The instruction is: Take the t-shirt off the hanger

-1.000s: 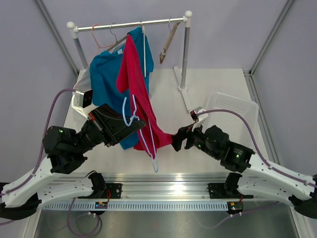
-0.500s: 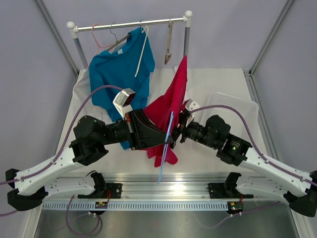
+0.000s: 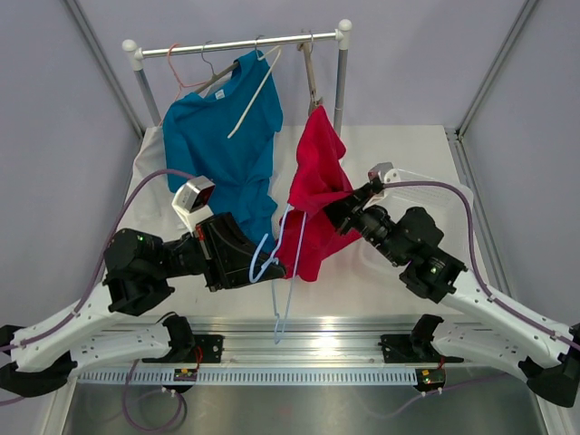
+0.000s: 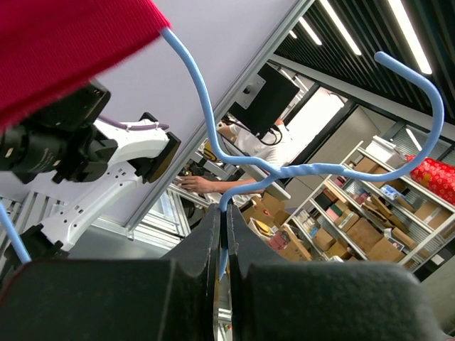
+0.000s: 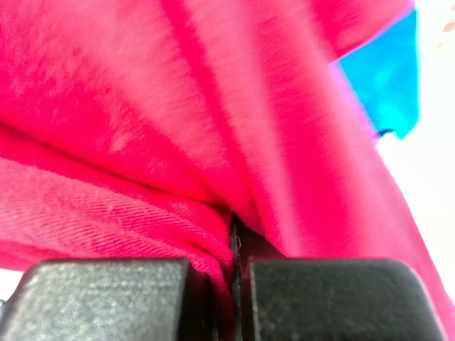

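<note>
We saw the left end effector [image 3: 243, 263] clenched on the light blue hanger [image 3: 261, 257]. In the left wrist view its jaws were pressed together on the wire just below the twisted neck, with the hook curling free above them. The right end effector [image 3: 337, 210] was closed too. In its own wrist view a fold of the red t-shirt [image 3: 317, 177] was pinched tight between the jaws.

The red t-shirt hung in the air between the two arms, above the surface [image 3: 399, 149] and clear of the rack rail [image 3: 236, 43], where a teal t-shirt [image 3: 217, 136] hung. From the left end effector the shirt lay up and to the right. One shoulder of the hanger ran that way and disappeared into the red cloth. The rest of the wire dropped bare toward the near edge.

The right arm was the nearer to the shirt and already had it. We judged that the hanger's buried shoulder pointed roughly along the line between the two end effectors, so drawing them apart along that line should slide the wire out. A sideways pull might snag it in the fabric.
</note>
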Available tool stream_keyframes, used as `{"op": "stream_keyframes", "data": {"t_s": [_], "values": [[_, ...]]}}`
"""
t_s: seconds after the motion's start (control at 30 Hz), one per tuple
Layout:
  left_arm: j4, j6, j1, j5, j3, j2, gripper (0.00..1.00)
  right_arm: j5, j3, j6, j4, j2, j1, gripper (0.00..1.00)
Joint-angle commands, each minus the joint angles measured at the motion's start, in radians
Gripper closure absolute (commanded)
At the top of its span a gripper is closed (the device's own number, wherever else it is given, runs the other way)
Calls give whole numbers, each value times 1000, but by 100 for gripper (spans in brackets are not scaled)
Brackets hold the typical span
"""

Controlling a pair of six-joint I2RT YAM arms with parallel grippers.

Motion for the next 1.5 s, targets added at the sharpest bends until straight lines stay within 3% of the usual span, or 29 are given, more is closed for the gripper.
{"op": "stream_keyframes", "data": {"t_s": [0.0, 0.27, 0.5, 0.63, 0.77, 1.0, 1.1, 1.23, 1.33, 1.47], "values": [[3, 62, -3, -1, -22, -47, 100, 202, 75, -5, -10, -46, -10, 100], [-114, 136, -5, 23, -155, -113, 100, 503, 392, -145, -179, 16, -20, 100], [-243, 237, -5, 80, -200, -187, 100, 614, 752, -380, -192, 164, -37, 100], [-310, 291, -5, 106, -217, -190, 100, 640, 973, -479, -219, 305, -134, 100], [-342, 345, -2, 10, -228, -220, 100, 695, 1087, -538, -280, 350, -174, 100], [-122, 286, 10, -143, -313, -189, 100, 735, 759, -387, -348, 177, -279, 100], [-39, 253, 36, -162, -332, -132, 100, 764, 536, -272, -354, 100, -348, 100], [131, 132, 105, -113, -396, -78, 100, 735, 154, 26, -330, -16, -476, 100], [156, 101, 132, -72, -398, -55, 100, 703, -45, 203, -320, -33, -571, 100], [147, 90, 132, -104, -406, -53, 100, 635, -146, 356, -371, 40, -652, 100]]}}
